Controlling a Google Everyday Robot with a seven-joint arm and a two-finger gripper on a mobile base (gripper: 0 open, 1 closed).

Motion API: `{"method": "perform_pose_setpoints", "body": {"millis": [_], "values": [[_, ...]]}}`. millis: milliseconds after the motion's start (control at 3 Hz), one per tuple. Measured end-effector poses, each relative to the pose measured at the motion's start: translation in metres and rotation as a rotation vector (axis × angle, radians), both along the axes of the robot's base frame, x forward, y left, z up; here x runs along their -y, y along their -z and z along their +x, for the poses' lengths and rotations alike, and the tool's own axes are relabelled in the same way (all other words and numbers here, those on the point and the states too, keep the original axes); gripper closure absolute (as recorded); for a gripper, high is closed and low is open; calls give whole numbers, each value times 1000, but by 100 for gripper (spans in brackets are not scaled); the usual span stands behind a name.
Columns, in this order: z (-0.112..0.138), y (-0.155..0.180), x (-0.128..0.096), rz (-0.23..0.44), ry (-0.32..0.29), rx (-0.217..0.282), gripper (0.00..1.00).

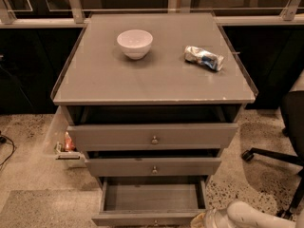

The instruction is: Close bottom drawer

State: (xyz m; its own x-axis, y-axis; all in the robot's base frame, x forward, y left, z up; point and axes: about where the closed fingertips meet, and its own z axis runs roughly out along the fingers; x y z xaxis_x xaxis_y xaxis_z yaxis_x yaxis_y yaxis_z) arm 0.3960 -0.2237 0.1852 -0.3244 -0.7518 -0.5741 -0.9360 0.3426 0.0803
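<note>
The bottom drawer (152, 197) of the grey cabinet stands pulled far out, its grey inside bare. Its front edge (142, 218) lies at the lower edge of the view, with the knob just showing there. The two drawers above it, top (152, 136) and middle (153, 166), are each slightly out. My gripper (202, 219) is at the bottom right, on the end of my white arm (251, 215). It sits at the right front corner of the bottom drawer.
A white bowl (135, 42) and a crumpled snack bag (204, 58) lie on the cabinet top (152, 80). An office chair base (275, 160) stands on the floor at the right. A small item (66, 146) lies left of the cabinet.
</note>
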Motion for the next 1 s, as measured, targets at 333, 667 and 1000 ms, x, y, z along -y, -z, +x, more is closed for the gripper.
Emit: {"method": "perform_pose_setpoints", "body": {"millis": [333, 667, 1000], "values": [[4, 9, -5, 5, 4, -3, 100], [6, 17, -9, 17, 17, -14, 100], [6, 17, -9, 18, 17, -14, 81]]}}
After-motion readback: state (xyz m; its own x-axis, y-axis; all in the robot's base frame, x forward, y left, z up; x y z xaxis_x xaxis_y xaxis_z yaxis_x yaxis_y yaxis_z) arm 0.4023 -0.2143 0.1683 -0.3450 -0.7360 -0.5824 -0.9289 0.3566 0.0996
